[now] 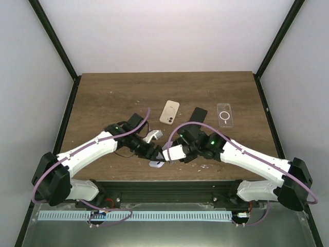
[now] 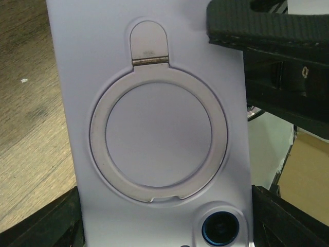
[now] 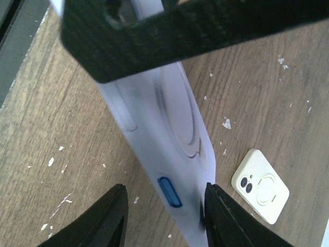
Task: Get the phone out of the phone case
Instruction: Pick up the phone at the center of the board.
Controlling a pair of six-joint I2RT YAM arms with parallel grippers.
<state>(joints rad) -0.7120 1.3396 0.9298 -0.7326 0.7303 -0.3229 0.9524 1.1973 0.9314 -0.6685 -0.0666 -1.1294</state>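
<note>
Close in front of the cream case (image 1: 170,111), the case (image 2: 159,128) with the phone (image 2: 220,230) inside hangs over the counter (image 1: 103,98). Left gripper (image 2: 164,226) is clamped on its long sides. Right gripper (image 3: 162,216) sits apart around one edge. It looks light, slippery and a bit bendy, so I would push at a corner. Both wrist views show its ring (image 2: 97,139). Only the right wrist view shows its side button (image 3: 169,191).

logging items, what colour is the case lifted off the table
Pale lavender; the case shows best in the left wrist view.
</note>
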